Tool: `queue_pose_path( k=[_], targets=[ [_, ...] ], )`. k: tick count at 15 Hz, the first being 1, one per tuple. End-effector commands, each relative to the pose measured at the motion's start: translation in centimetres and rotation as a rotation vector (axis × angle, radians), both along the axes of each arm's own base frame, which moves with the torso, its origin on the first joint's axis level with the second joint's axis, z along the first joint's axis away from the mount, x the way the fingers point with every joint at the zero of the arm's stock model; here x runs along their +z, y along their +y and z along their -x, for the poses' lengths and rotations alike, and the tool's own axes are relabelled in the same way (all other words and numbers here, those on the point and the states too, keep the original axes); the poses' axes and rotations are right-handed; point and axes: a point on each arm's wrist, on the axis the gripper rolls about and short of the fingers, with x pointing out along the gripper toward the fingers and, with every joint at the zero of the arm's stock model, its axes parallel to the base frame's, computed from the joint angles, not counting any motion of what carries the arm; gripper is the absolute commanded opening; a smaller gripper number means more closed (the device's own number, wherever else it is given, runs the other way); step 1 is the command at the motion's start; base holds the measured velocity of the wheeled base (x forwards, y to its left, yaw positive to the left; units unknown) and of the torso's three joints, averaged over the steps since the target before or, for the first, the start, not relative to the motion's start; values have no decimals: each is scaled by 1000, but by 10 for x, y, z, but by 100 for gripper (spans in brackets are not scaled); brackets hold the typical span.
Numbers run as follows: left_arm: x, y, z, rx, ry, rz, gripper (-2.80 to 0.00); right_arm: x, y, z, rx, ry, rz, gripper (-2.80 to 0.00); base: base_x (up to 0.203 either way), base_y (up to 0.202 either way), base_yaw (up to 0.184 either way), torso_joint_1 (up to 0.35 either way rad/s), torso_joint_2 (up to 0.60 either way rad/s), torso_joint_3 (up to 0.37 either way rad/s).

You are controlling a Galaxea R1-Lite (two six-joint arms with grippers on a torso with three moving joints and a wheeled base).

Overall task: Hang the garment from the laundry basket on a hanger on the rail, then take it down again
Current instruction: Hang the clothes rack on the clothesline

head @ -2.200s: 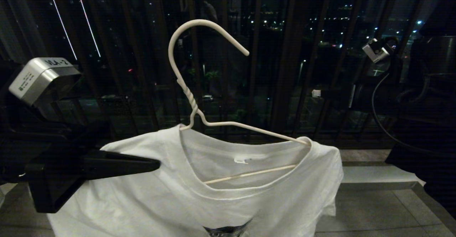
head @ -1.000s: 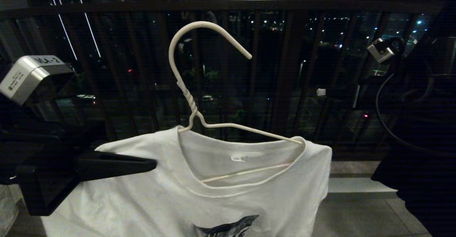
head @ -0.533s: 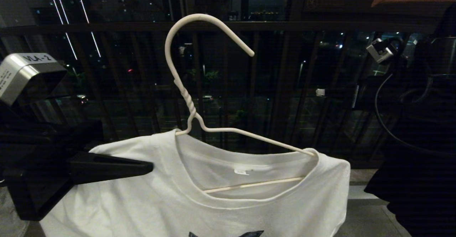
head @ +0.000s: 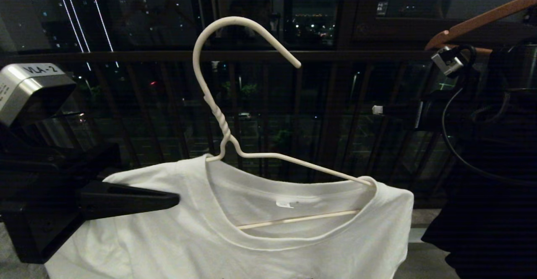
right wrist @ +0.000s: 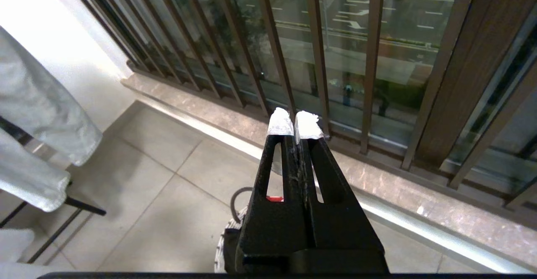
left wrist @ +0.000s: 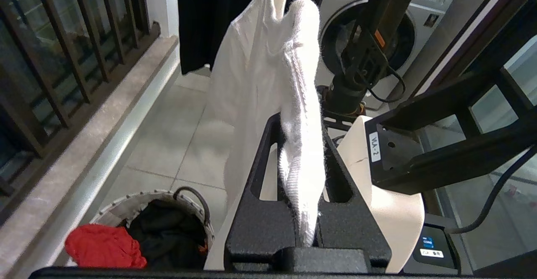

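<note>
The garment (head: 251, 249), a white T-shirt, hangs on the thin white wire hanger (head: 217, 111), whose hook points up in free air in front of the dark railing. My left gripper (head: 172, 200) comes in from the left and is shut on the garment's shoulder fold (left wrist: 302, 165). Whether the hanger's end lies inside that fold is hidden. The laundry basket (left wrist: 184, 199) stands on the floor below. My right gripper (right wrist: 295, 121) is shut on nothing, pointing at the railing above the basket (right wrist: 220, 245). The rail is out of view.
A brown wooden hanger (head: 482, 19) shows at the upper right above a dark hanging garment (head: 495, 195). The dark railing (head: 293, 56) runs across behind. A red cloth (left wrist: 102, 245) and a black garment (left wrist: 168, 233) lie in the basket. A washing machine (left wrist: 331, 2) stands behind.
The whole head view has shifted: the railing's top bar has sunk in the picture and the wooden hanger has come into view. The garment and hanger stay in my left gripper's hold.
</note>
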Motion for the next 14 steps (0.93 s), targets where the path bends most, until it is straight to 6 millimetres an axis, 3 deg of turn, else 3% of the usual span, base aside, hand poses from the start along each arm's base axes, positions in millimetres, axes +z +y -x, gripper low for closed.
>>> queue_pose_path(
  k=[1, 6, 8, 14],
  targets=[
    [0, 0, 0, -6, -1, 2, -280, 2, 1, 2, 7, -8, -2, -280, 0, 0, 0, 229, -543, -312],
    [1, 1, 3, -6, -9, 4, -280, 2, 5, 21, 36, -22, 24, -280, 0, 0, 0, 257, -573, -319],
    [0, 1, 3, -5, -5, 2, -280, 6, 2, 44, 38, -40, 21, -280, 0, 0, 0, 286, -615, -341],
    [2, 1, 4, -4, 0, 5, -280, -11, -4, 100, 52, -10, 27, -280, 0, 0, 0, 194, -416, -227]
  ],
)
